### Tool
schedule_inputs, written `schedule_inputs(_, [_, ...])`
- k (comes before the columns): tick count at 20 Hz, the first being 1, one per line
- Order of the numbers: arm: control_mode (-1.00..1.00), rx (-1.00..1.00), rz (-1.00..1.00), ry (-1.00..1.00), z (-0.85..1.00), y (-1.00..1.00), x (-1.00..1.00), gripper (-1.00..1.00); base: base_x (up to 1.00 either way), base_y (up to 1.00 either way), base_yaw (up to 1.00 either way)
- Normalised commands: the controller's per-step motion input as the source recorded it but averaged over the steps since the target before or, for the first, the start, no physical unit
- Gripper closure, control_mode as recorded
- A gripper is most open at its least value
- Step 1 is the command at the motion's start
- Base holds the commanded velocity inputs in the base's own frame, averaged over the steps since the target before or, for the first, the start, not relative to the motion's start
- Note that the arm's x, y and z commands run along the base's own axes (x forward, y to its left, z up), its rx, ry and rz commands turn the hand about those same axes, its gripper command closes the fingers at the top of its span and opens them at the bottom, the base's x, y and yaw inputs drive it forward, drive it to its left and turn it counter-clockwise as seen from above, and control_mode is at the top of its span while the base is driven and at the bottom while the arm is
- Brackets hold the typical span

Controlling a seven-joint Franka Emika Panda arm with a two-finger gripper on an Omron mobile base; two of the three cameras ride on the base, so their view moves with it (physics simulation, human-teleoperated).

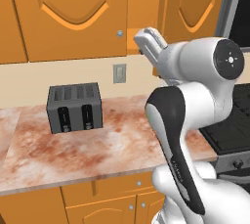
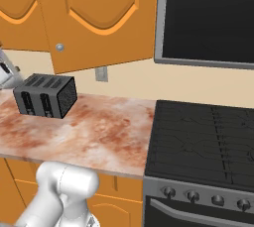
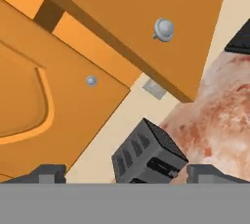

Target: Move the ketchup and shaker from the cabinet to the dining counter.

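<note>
Gripper [image 3: 126, 173] spread wide, nothing held, raised before cabinet [image 1: 68, 12]; one door swung ajar, round knob [image 3: 163, 29] seen close above fingertips [image 3: 46, 173]. Grey toaster [image 1: 74, 107] on marble worktop [image 1: 97, 149] below. Ketchup, shaker hidden, presumably inside cabinet. Bottle judged light, rigid, smooth; best taken across squarish body, not narrow neck

The cabinet [image 1: 68, 12] above the toaster [image 1: 74, 108] ran past the top edge in both base views, and what stood on its shelf could not be seen. In the left base view the arm covered part of the worktop [image 1: 229, 130] right of the toaster. In the hand view the toaster's lower part was cut off.
</note>
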Motion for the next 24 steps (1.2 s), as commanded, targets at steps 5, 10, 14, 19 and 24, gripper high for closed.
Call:
schedule_inputs(5, [-1.0,0.15,-0.45,0.0,-0.07,0.31,0.48,-1.0,0.0,0.0,0.0])
schedule_inputs(10, [-1.0,0.23,-0.42,-0.01,-0.04,0.17,0.46,-1.0,0.0,0.0,0.0])
schedule_inputs(14, [-1.0,0.17,-0.47,-0.01,-0.06,0.09,0.45,-1.0,0.0,0.0,0.0])
schedule_inputs(19, [-1.0,0.22,-0.44,-0.06,-0.08,0.04,0.43,-1.0,0.0,0.0,0.0])
schedule_inputs(24, [-1.0,0.13,-0.41,-0.05,-0.09,0.0,0.42,-1.0,0.0,0.0,0.0])
